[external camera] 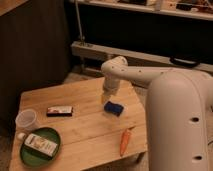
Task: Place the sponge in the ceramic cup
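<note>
Camera view: the gripper (pixel 107 97) is hanging just behind the sponge (pixel 114 107) over the wooden table (pixel 85 131).

The gripper is pointing down near the middle of the table's far side; its fingers are standing released and are grasping nothing. The dark-blue sponge is lying flat on the boards, just in front of the gripper. The ceramic cup (pixel 27 120) is standing upright near the left edge, well apart from the sponge. A dark packet (pixel 60 110) with a white label is lying between the cup and the sponge. A green plate (pixel 35 159) is sitting at the front left corner and is carrying a small pack (pixel 41 144). An orange carrot (pixel 125 141) is lying near the front right edge.
</note>
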You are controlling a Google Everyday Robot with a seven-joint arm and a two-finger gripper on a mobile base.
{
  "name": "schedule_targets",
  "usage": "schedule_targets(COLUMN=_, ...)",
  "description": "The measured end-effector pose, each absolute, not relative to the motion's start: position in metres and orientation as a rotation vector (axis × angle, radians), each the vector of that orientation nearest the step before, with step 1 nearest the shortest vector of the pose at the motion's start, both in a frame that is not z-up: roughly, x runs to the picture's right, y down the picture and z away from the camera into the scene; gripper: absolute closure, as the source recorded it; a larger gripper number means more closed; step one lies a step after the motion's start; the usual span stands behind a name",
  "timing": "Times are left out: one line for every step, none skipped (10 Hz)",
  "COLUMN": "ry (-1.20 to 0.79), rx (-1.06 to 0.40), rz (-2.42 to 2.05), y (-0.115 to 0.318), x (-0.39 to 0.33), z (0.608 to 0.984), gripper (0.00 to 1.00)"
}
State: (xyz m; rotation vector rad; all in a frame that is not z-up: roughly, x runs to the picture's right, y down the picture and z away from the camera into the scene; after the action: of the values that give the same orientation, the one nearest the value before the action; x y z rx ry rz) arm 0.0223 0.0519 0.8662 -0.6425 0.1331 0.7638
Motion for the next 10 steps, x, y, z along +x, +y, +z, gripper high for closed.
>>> schedule_targets(ry=0.12, rx=-0.644, rz=0.764, y=0.055, x=0.022, z=0.865, gripper=0.35)
schedule_targets(ry=0.114, rx=-0.646, rz=0.767, y=0.055, x=0.023, z=0.863, gripper=0.35)
schedule_targets(ry=0.119, rx=-0.644, rz=0.773, y=0.058, x=0.032, z=0.858, gripper=0.35)
schedule_targets(ry=0.12, rx=-0.645, rz=0.774, y=0.059, x=0.036, z=0.853, gripper=0.35)
schedule_targets(ry=0.121, rx=-0.648, rz=0.77, y=0.062, x=0.037, z=0.849, gripper=0.35)
schedule_targets(ry=0.119, rx=-0.652, rz=0.768, y=0.065, x=0.036, z=0.846, gripper=0.35)
schedule_targets(ry=0.121, rx=-0.654, rz=0.771, y=0.067, x=0.041, z=0.845, gripper=0.35)
schedule_targets(ry=0.12, rx=-0.657, rz=0.771, y=0.071, x=0.044, z=0.844, gripper=0.35)
schedule_targets(ry=0.114, rx=-0.661, rz=0.764, y=0.074, x=0.042, z=0.844, gripper=0.35)
schedule_targets(ry=0.105, rx=-0.664, rz=0.757, y=0.077, x=0.04, z=0.845, gripper=0.35)
